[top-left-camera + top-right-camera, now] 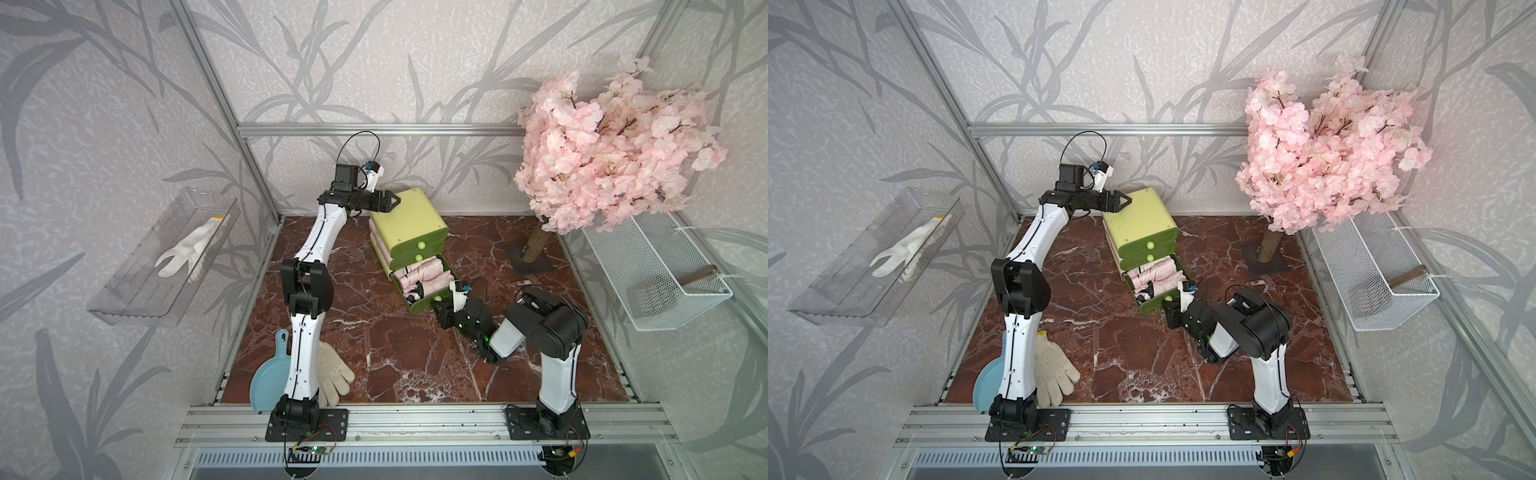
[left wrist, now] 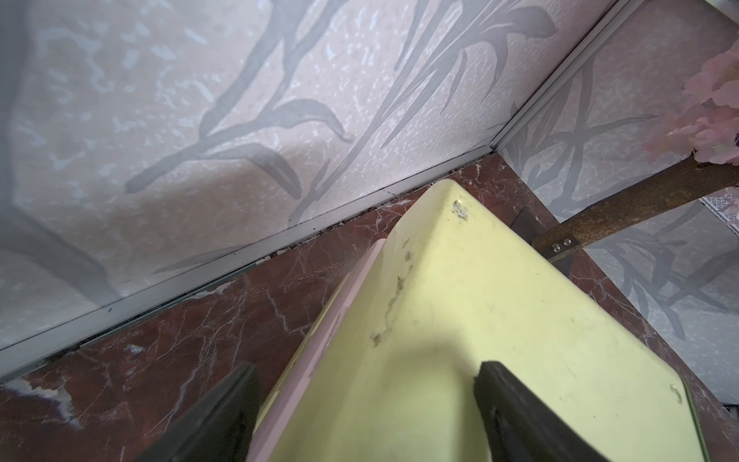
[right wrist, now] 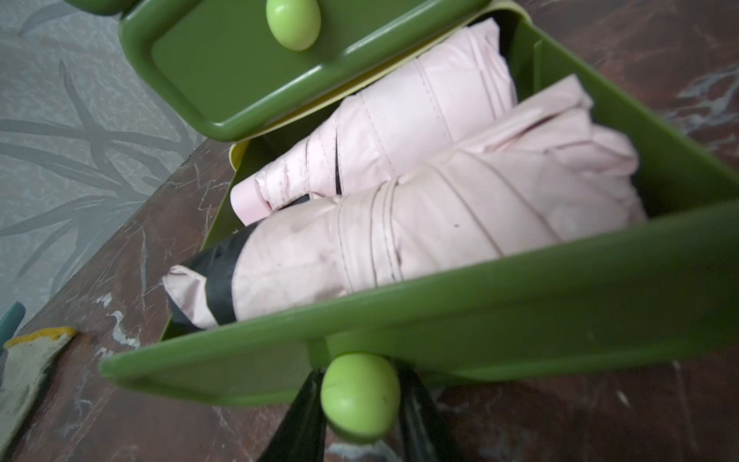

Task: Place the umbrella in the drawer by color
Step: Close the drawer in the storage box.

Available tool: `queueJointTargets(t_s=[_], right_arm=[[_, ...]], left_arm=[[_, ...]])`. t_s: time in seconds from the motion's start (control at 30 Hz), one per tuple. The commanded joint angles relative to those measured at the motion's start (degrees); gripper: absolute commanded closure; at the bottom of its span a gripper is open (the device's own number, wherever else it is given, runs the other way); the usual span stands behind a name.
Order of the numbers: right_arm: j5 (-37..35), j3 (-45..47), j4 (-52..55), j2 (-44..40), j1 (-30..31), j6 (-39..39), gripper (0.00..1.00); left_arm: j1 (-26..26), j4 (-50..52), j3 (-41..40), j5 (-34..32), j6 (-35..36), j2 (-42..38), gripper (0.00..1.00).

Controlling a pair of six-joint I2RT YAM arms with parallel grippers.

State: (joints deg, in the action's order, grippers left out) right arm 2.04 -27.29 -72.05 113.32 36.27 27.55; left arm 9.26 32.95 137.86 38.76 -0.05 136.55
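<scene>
The drawer chest (image 1: 409,216) (image 1: 1140,216) was seen standing on the table (image 1: 374,353) toward the far middle, turned so that its front faced near and slightly right. Its two upper drawers were pushed in, while the bottom drawer (image 3: 520,288) was drawn out over the table. Two folded pink umbrellas (image 3: 420,140) (image 3: 440,224) were laid side by side inside that open drawer; black lining was visible at the end of the nearer one. Both were also visible in a top view (image 1: 419,274).

The right fingers (image 3: 416,424) were brought in around the drawer's round knob (image 3: 360,396), one set against each side of it, so that the knob was clamped between them.

The left fingers (image 2: 224,412) were held wide apart at the chest's far left top corner, one over the pale top and one out beyond its left side; nothing was gripped, and contact with the top could not be judged.
</scene>
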Motion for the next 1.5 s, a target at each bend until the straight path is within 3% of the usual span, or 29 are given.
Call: queueJointTargets(t_s=[0.0, 0.43, 0.53, 0.93, 1.07, 1.2, 1.47], right_arm=[[-0.2, -5.72, 5.42, -0.38, -0.08, -3.01, 0.68], [2.94, -27.1, 23.44, 5.33, -1.98, -7.48, 0.68], [5.27, -32.1, 29.28, 6.93, -3.44, -4.9, 0.68], [9.89, -36.29, 22.89, 12.53, -4.28, 4.23, 0.68], [7.15, -33.93, 15.11, 10.84, -2.18, 2.28, 0.69], [3.26, -32.37, 18.36, 6.7, 1.51, 1.04, 0.69], [-2.54, -23.65, 15.49, -0.2, 9.52, 2.33, 0.7]], left_arm=[[2.98, 12.54, -3.31, 2.61, 3.22, 2.16, 0.12], [0.95, 13.04, -0.8, 6.88, 1.2, 4.0, 0.08], [0.85, 13.28, -0.75, 7.91, 1.41, 4.37, 0.08], [0.71, 12.89, -2.13, 16.2, 0.3, 4.35, 0.08], [2.0, 12.49, -6.23, 18.22, 1.67, 2.54, 0.09], [4.3, 11.11, -13.22, 18.31, 4.3, -1.14, 0.09], [5.77, -2.24, -31.25, 21.91, -0.27, -9.54, 0.09]])
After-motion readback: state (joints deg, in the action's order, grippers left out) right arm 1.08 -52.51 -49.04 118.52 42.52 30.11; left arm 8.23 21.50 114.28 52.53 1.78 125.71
